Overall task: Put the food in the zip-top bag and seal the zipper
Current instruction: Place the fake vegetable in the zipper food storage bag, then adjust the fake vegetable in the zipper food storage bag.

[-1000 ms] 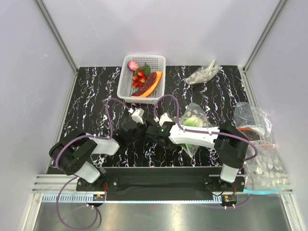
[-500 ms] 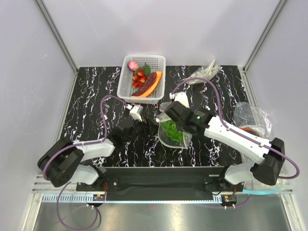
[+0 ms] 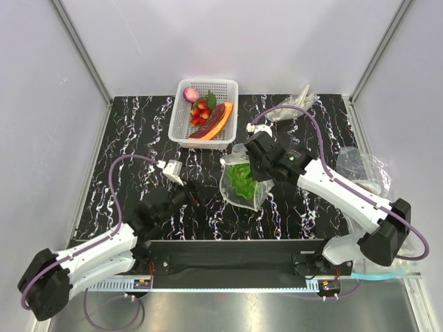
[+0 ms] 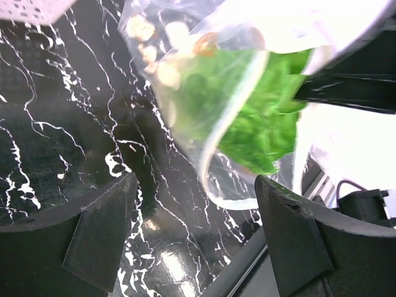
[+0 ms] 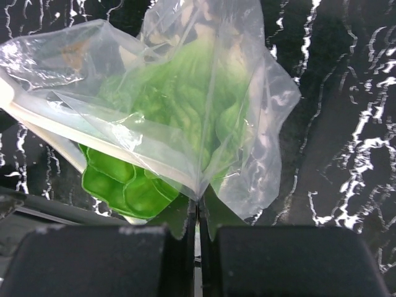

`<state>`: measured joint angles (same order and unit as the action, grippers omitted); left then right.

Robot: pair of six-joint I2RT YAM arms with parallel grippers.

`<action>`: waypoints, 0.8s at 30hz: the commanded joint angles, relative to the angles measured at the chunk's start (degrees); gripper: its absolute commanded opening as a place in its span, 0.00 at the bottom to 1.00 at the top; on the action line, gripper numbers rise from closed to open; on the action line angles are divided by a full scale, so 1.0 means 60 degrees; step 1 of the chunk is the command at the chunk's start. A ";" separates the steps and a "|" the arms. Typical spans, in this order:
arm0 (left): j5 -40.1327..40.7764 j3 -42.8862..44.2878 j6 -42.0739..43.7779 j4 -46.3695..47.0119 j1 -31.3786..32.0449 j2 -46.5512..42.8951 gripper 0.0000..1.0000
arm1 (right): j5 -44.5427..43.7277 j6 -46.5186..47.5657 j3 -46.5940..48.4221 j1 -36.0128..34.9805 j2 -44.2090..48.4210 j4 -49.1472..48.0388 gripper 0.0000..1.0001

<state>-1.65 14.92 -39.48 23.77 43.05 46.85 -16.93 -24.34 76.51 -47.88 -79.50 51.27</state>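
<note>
**A:** When you look down from the top camera, your right gripper (image 3: 242, 162) pinches the clear, pale-dotted zip-top bag (image 3: 235, 194) over the black, white-veined table (image 3: 124, 138). The ruffled green lettuce (image 3: 242, 181) sits inside it.

**B:** And my left gripper (image 3: 188, 196)?

**A:** It is near the bag but apart from it. The white lattice basket (image 3: 225, 90) at the back holds the round pink bulb (image 3: 192, 94), the red berries (image 3: 201, 112) and the long dark-red and orange pieces (image 3: 216, 121).

**B:** What does the left wrist add?

**A:** It shows your left gripper (image 4: 198, 182) with its dark fingers (image 4: 102, 229) spread wide and nothing between them. The bag (image 4: 185, 80) hangs beyond, with leafy lettuce (image 4: 260, 117) showing through the film.

**B:** And the right wrist?

**A:** Your jaws are pressed together on a fold of the thin, crinkled bag (image 5: 260, 105). The zipper (image 5: 74, 129) shows as a pale strip, unsealed. A glossy, lobed edge of the lettuce (image 5: 117, 185) pokes out beneath it.
</note>
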 commanded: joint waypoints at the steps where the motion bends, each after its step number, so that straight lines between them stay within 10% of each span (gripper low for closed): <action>1: 0.0831 0.0413 0.0296 -0.0621 0.0237 -0.0294 0.83 | 0.0593 -0.0221 0.0534 0.0186 -0.0196 -0.0648 0.00; 16: 0.1286 0.1615 0.0677 -0.0212 0.0252 0.2547 0.63 | 0.1283 -0.0324 0.1018 0.0260 -0.0460 -0.1030 0.00; 21: 0.0892 0.2417 0.0882 -0.0633 0.0252 0.2812 0.04 | 0.1386 -0.0207 0.1017 0.0260 -0.0781 -0.0884 0.00; 24: 0.0656 0.3326 0.1247 -0.2369 0.0267 0.2855 0.00 | 0.1181 -0.0148 0.1076 0.0260 -0.1236 -0.0576 0.11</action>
<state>3.38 27.75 -34.89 14.92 44.40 64.27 -9.41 -25.80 80.49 -46.81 -84.71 47.88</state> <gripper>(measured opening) 0.012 0.068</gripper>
